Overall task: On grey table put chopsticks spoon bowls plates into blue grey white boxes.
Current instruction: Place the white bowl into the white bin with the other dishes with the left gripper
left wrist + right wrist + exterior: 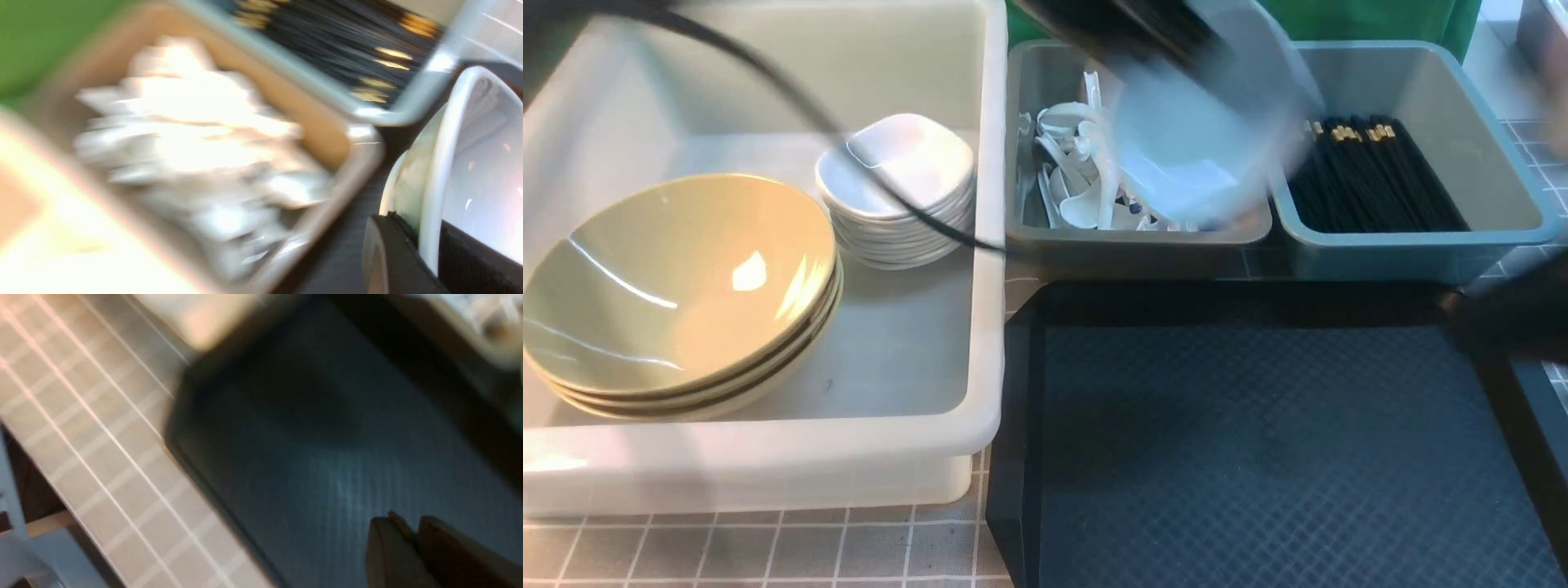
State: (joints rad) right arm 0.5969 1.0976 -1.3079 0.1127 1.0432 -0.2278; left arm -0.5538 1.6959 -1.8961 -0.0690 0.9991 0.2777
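My left gripper is shut on the rim of a white bowl. In the front view that bowl hangs blurred above the grey box of white spoons and the edge of the blue box, which holds black chopsticks. The white box at the left contains stacked yellow-green bowls and a stack of small white plates. My right gripper is nearly shut, over the dark tray.
A dark textured tray lies on the grey checked table in front of the grey and blue boxes. A black cable crosses above the white box. My right arm is a dark blur at the tray's right edge.
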